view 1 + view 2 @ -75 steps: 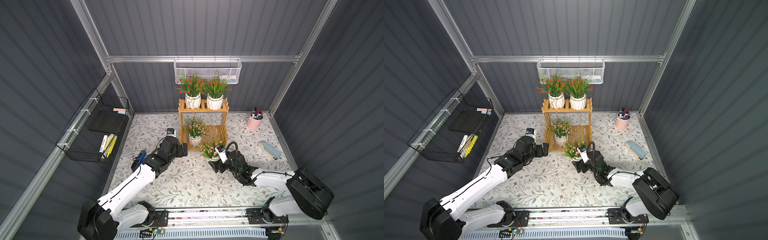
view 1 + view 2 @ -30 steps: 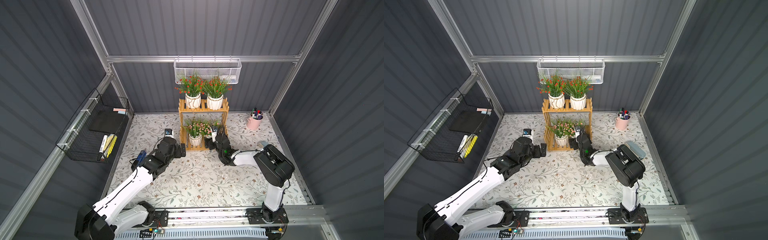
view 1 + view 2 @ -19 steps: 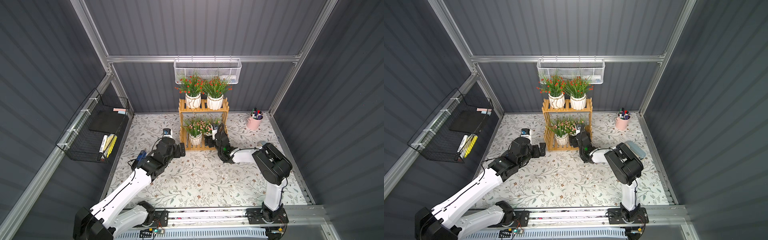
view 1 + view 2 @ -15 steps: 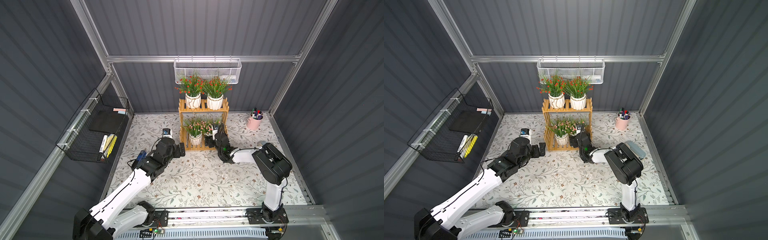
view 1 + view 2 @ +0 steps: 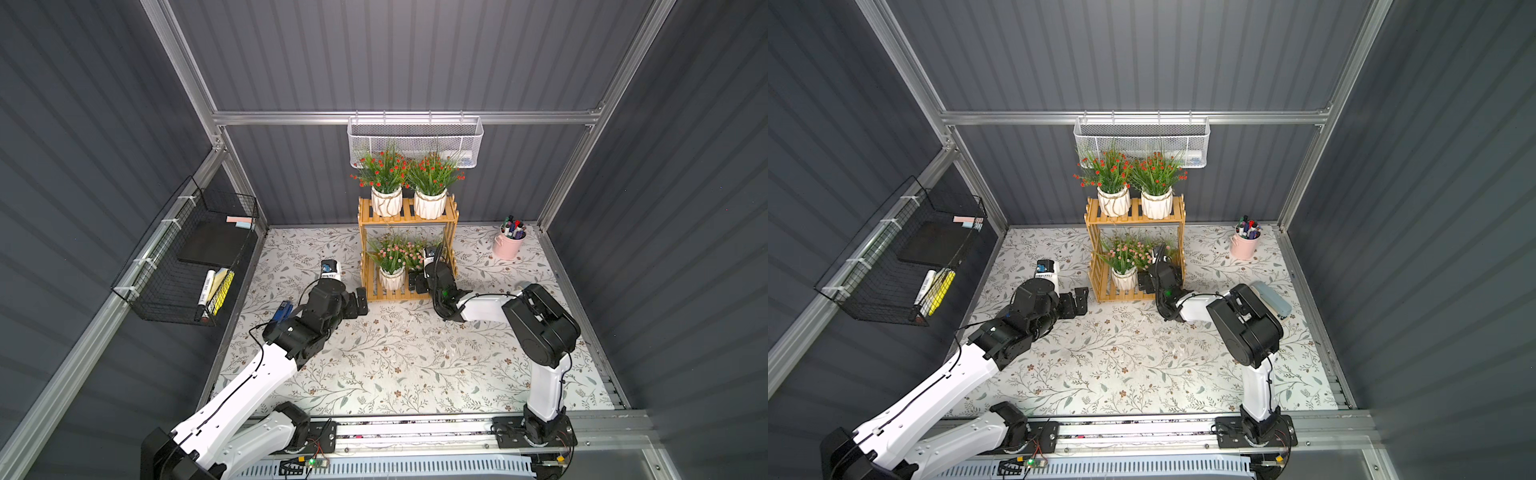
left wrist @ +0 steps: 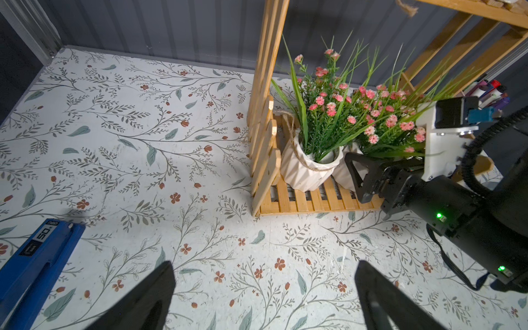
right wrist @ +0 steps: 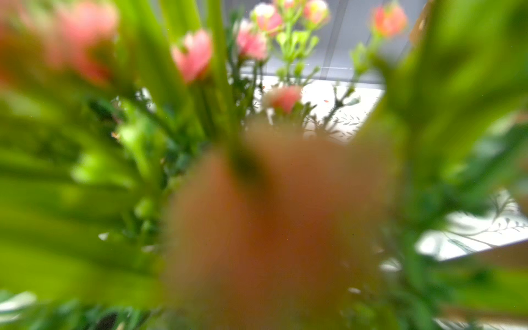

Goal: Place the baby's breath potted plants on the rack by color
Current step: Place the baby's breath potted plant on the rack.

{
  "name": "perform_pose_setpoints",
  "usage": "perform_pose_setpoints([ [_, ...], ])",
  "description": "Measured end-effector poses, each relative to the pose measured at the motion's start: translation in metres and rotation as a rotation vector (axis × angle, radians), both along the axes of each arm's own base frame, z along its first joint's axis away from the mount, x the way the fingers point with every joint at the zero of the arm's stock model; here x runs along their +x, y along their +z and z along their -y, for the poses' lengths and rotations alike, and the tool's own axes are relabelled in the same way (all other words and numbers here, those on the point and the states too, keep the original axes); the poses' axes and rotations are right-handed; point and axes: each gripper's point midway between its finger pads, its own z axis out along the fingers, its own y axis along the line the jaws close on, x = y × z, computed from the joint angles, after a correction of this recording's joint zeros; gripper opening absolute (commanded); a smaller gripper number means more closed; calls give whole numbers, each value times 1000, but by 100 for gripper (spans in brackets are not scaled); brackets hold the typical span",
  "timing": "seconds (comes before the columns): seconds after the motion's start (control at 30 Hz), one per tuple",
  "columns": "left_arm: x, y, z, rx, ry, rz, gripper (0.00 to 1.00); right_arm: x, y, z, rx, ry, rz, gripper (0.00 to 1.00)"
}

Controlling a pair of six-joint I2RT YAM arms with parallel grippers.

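The rack (image 5: 451,216) stands at the back wall, and two red baby's breath potted plants (image 5: 385,183) (image 5: 432,183) sit side by side on its top tier. A pink one (image 5: 390,259) sits at the left of the lower tier. The second pink plant (image 6: 383,120) is beside it on the right, its white pot (image 6: 341,171) on the slats. My right gripper (image 5: 417,282) is shut on that pot, and one finger (image 6: 355,174) shows in front of it. The right wrist view shows only blurred leaves and pink blossoms (image 7: 194,54). My left gripper (image 6: 264,285) is open over the mat, left of the rack's front.
A pink cup of pens (image 5: 509,247) stands at the back right. A white mesh basket (image 5: 415,139) hangs above the rack, close over the red plants. A black wire basket (image 5: 187,257) hangs on the left wall. A blue object (image 6: 37,257) lies beside my left arm. A pale blue case (image 5: 1273,303) lies right of my right arm.
My right gripper has carried the second pink plant from the mat in front of the rack onto the lower tier, beside the other pink one. My left arm has drawn back slightly.
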Motion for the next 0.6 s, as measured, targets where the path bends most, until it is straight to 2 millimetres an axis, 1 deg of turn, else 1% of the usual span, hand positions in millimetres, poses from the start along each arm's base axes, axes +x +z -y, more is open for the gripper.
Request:
perform_pose_setpoints([
  [0.1, -2, 2, -1, -2, 0, 3, 99, -2, 5, 0, 12, 2, 4, 99],
  [0.23, -3, 2, -2, -5, 2, 1, 99, -10, 10, 1, 25, 13, 4, 99],
  [0.3, -4, 1, -2, -6, 3, -2, 99, -14, 17, 3, 30, 14, 12, 99],
  [0.47, -3, -2, -2, -2, 5, -14, 99, -25, 55, 0, 62, 30, 72, 99],
  [0.6, -1, -12, 0, 15, 8, -48, 99, -41, 77, -1, 72, 42, 99, 99],
])
